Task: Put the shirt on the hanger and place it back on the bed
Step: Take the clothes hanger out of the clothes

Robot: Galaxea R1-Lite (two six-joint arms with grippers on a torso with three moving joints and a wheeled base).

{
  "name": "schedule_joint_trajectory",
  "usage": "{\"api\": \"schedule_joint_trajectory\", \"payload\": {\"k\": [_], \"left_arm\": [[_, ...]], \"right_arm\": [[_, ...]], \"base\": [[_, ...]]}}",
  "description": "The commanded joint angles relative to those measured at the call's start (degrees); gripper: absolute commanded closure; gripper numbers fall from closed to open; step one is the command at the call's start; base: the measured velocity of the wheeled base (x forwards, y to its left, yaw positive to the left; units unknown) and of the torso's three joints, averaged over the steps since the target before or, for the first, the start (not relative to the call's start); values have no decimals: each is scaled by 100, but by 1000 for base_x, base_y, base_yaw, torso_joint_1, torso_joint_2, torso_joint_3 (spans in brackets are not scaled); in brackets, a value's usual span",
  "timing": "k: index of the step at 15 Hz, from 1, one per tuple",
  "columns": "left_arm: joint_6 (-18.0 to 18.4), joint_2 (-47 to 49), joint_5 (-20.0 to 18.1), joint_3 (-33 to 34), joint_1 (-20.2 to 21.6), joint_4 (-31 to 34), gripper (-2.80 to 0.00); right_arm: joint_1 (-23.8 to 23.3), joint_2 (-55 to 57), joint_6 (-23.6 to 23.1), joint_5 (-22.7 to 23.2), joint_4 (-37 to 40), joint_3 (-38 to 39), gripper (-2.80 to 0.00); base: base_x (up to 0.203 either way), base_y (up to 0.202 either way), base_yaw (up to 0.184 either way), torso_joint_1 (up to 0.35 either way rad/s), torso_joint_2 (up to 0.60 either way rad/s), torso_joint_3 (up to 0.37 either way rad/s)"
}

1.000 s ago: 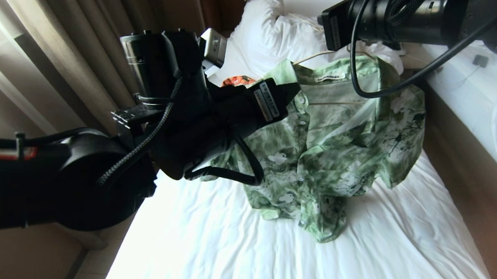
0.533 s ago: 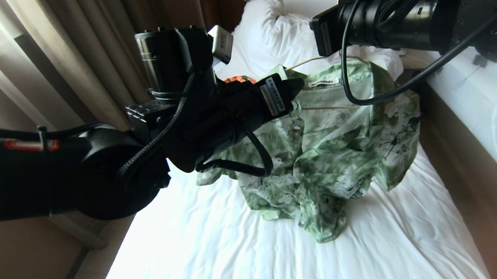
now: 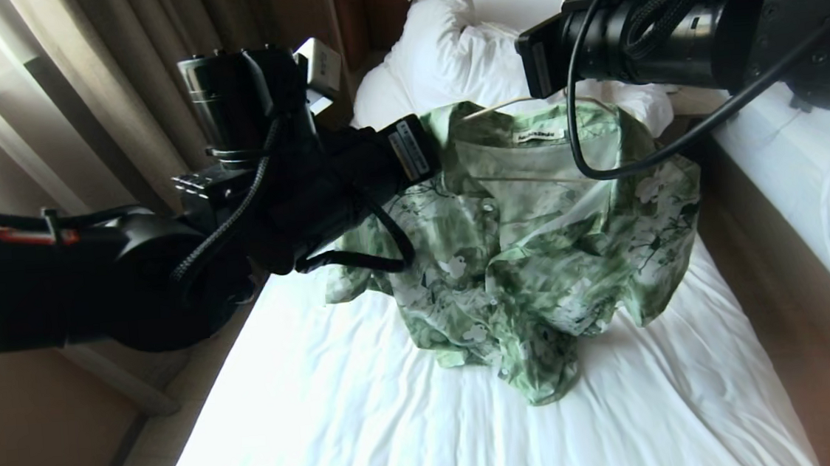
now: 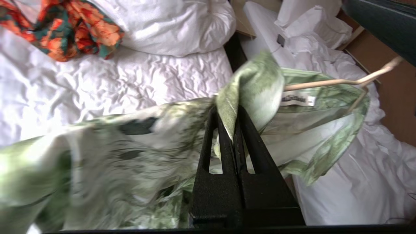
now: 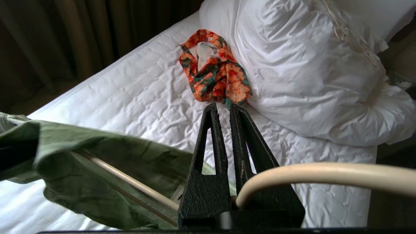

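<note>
A hotel-style bedroom: heavy drapes on the robot's left, a brown headboard ahead, and the bed (image 3: 415, 425) with its wrinkled white sheet filling the space below both arms. A bunched white duvet (image 5: 312, 74) lies near the head end, with a small orange floral garment (image 5: 216, 76) beside it.

The shirt (image 3: 535, 253) hangs lifted between the two arms, its hem trailing down to touch the sheet. It looks thin, light and limp, so it should fold and slide wherever it is not held; the collar band and shoulder seam, being doubled cloth, seem the firmest places to pinch. The hanger (image 4: 328, 83) is a stiff, thin wire that should keep its shape but could twist in a grip, so its neck just under the hook is the sensible hold.

The left gripper (image 4: 232, 126) has its fingers pressed together on a fold of the collar edge, which stands up directly between them; the rest of the cloth drapes away below and to the side of that hand. The right gripper (image 5: 224, 112) is nearly closed around the hanger, whose cream wire curves out from between the bases of its fingers. From that hand the hanger's bar runs down under the green cloth, which hangs just beside and beneath it.
</note>
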Motion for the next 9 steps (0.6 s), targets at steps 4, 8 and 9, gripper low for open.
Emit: {"api": "schedule_joint_trajectory", "payload": {"k": [4, 8, 9], "left_arm": [[3, -1012, -65, 862, 1235, -16, 0], [7, -1326, -769, 1167, 2368, 22, 0], [12, -1356, -882, 1326, 2436, 25, 0]], "right_arm": [[-185, 209, -180, -63, -167, -36, 0], [-172, 210, -265, -131, -176, -39, 0], [-171, 216, -270, -154, -176, -47, 0]], "base": [[0, 0, 0, 0, 0, 0], [0, 0, 0, 0, 0, 0], [0, 0, 0, 0, 0, 0]]}}
